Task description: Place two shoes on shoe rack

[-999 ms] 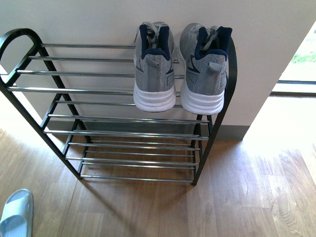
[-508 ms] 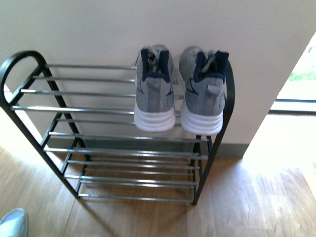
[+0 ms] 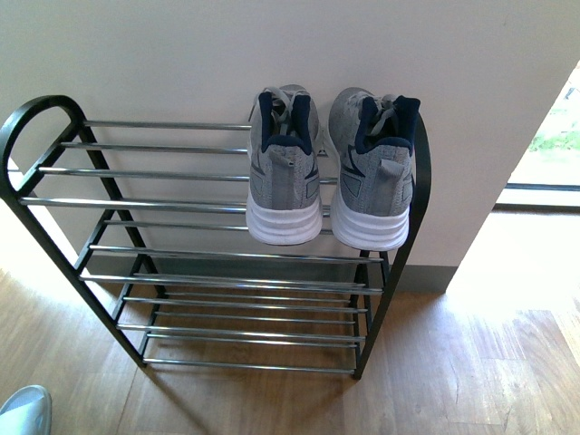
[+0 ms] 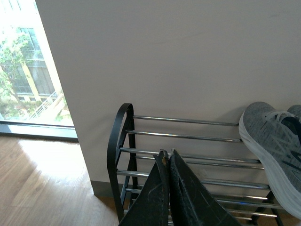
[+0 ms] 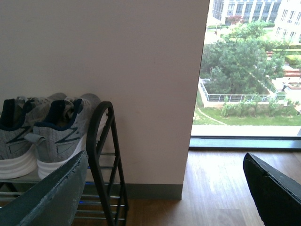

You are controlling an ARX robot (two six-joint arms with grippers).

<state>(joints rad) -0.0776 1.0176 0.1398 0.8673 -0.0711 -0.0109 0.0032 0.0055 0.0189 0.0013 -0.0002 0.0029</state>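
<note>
The grey knit sneakers (image 3: 284,177) sit side by side on the top tier of the shoe rack (image 3: 154,205), at its right end, with heels outward and toes towards the wall (image 3: 163,54). They have thick white soles, navy collars and dark side markings. The rack has a black frame with rounded side pieces and thin chrome bars. The tip of a pale blue slide (image 3: 23,410) lies on the wooden floor (image 3: 471,362), well apart from the rack. The left gripper (image 4: 167,154) has its fingers pressed together and holds nothing. The right gripper (image 5: 164,160) is spread wide and empty.
</note>
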